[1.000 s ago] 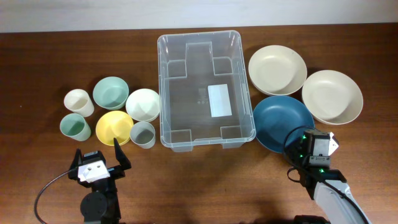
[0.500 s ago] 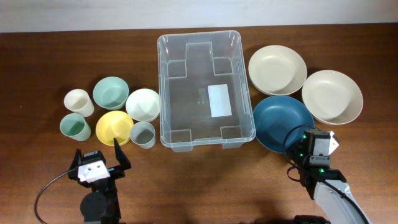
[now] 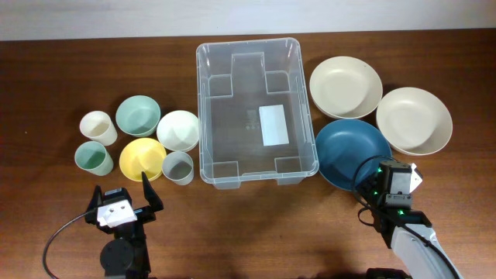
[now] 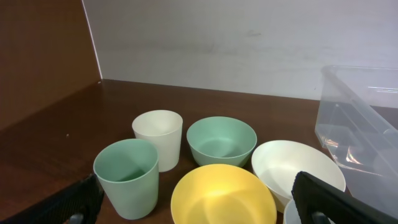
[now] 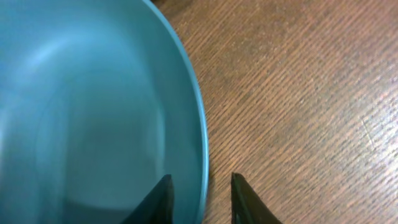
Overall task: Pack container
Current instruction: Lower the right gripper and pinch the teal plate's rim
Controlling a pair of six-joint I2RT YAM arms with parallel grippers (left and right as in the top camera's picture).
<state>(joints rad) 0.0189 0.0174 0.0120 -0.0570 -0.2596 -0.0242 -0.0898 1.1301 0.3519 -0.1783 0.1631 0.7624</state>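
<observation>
The container [image 3: 306, 116], a large clear plastic bin with a white label on its floor, stands at the table's middle; its corner [image 4: 360, 124] shows in the left wrist view. A dark blue bowl [image 3: 349, 147] sits just right of it. My right gripper [image 3: 372, 175] is at that bowl's near rim. In the right wrist view its jaws [image 5: 201, 175] straddle the blue bowl [image 5: 93, 112], one finger inside and one outside. A strip of table shows between the outer finger and the rim. My left gripper [image 3: 120, 184] stands wide open and holds nothing, just short of a yellow bowl [image 4: 221, 196].
Left of the container stand a cream cup [image 3: 98, 126], a green bowl [image 3: 138, 115], a white bowl [image 3: 179, 129], a yellow bowl [image 3: 142, 159], a green cup [image 3: 93, 158] and a grey cup [image 3: 178, 167]. Two cream bowls [image 3: 346, 85] [image 3: 413, 118] lie at the right.
The overhead view shows no visible movement of either arm, the blue bowl or the other dishes.
</observation>
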